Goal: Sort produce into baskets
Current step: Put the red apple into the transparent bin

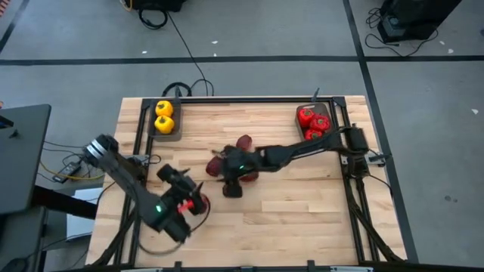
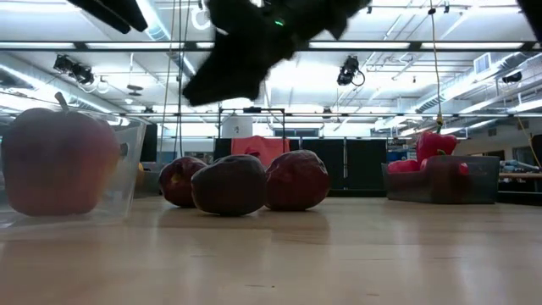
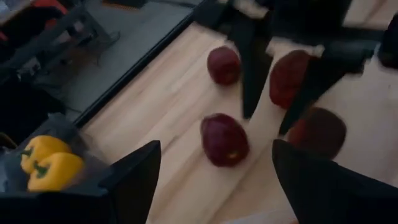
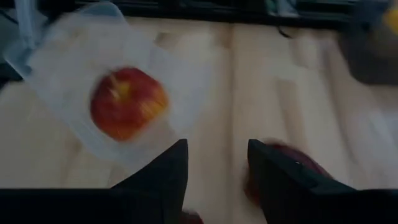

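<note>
the left gripper point(image 1: 181, 205) hangs over the near-left part of the table point(image 1: 287, 204), above the clear basket point(image 2: 127, 174), its two fingers point(image 3: 134, 180) spread wide with nothing between them. inside that see-through tray lies one red apple point(image 4: 127, 102) – alone there, resting on the tray floor.

the right gripper point(image 1: 233, 183) reaches from the far-right corner to the middle of the table and hovers over the cluster of dark maroon fruits point(image 2: 246, 182). its fingers point(image 4: 165, 177) stand parted with a gap and hold nothing; one maroon fruit shows just beyond a fingertip, on the wood, not gripped.

the maroon fruits sit loose on the bare table near its centre – in the low view three of them crowd together, touching or nearly so; the left wrist view shows four, a little spread.

in the far-left corner a dark grey basket point(image 1: 151, 130) holds the two yellow peppers point(image 1: 163, 117), side by side. in the far-right corner the other dark grey basket point(image 2: 478, 182) holds the red peppers point(image 1: 313, 123), packed close, one standing above the rim as seen in the low view
</note>
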